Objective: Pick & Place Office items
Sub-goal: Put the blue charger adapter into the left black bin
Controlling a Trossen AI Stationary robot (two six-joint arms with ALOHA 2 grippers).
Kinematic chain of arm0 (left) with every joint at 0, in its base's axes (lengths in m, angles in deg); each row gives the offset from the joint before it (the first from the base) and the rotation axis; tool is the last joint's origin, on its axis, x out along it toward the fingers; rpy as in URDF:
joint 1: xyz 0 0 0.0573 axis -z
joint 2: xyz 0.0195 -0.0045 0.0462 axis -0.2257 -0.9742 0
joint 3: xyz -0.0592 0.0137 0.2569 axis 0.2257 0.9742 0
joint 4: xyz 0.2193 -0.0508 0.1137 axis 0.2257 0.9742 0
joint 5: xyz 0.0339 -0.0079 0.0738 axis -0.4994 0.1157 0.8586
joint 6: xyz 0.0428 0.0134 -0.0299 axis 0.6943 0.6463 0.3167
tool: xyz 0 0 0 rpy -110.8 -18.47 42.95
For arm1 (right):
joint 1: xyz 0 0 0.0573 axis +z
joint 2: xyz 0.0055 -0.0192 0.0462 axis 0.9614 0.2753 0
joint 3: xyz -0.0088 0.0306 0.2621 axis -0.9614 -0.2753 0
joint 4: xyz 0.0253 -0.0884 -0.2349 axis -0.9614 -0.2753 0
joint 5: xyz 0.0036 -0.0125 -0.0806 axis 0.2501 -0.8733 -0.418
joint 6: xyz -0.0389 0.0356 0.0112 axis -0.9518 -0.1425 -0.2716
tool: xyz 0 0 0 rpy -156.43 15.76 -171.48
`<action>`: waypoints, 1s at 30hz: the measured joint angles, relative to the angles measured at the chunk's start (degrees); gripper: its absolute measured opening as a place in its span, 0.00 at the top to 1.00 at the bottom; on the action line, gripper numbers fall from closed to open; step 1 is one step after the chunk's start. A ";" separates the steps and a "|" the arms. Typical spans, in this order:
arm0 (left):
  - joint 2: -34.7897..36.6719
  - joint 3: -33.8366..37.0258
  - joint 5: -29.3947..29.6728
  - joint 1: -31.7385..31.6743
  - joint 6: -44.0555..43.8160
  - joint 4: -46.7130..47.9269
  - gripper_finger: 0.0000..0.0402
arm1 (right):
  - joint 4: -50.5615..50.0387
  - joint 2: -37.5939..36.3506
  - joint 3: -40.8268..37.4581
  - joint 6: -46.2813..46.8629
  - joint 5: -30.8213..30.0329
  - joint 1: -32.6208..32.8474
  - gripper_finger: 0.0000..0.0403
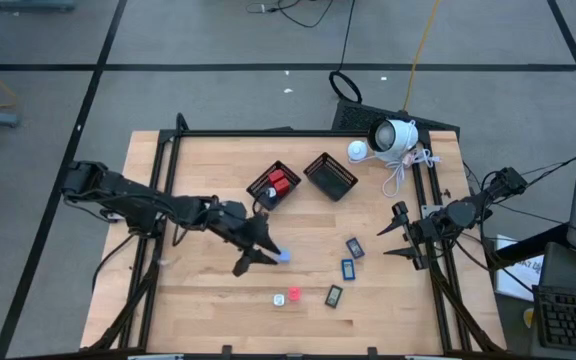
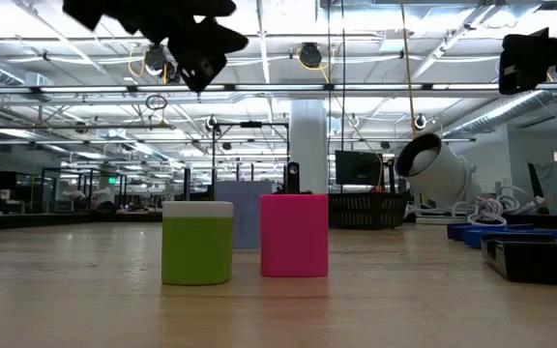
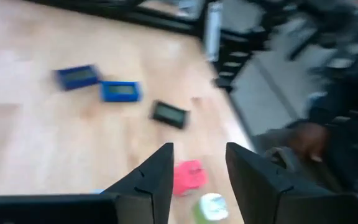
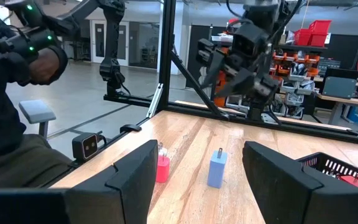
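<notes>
Pale blue block (image 1: 284, 255), left of centre frame, sits just beside the left gripper (image 1: 258, 250), fingers apart with nothing between: I'd centre before closing; right gripper (image 1: 396, 236) waits open.

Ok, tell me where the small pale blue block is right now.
In the high view the small pale blue block sits on the wooden table left of centre, just beside the left gripper, below the basket holding red pieces.
</notes>
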State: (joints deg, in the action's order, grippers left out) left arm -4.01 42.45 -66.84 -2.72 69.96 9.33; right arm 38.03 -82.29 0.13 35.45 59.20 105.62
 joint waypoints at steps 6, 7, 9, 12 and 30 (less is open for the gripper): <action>-1.60 -7.49 10.23 2.45 5.04 14.54 0.50 | 0.00 0.00 0.00 0.02 0.02 0.00 0.44; -2.36 -7.95 11.07 2.68 6.24 15.64 0.48 | 0.00 0.00 -0.01 0.01 0.01 0.00 0.44; -4.12 -8.33 12.19 3.00 7.55 15.75 0.44 | 0.00 0.01 -0.01 0.01 0.01 0.00 0.44; -7.52 -8.29 13.50 3.23 7.71 15.21 0.39 | 0.00 0.02 -0.01 0.02 0.01 0.00 0.44; -23.02 -8.24 15.71 3.22 9.31 8.79 0.35 | 0.00 0.01 -0.02 0.01 0.02 0.00 0.44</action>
State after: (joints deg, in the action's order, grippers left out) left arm -27.02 34.21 -51.13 0.50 79.27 18.12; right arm 38.03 -82.28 0.11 35.47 59.22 105.62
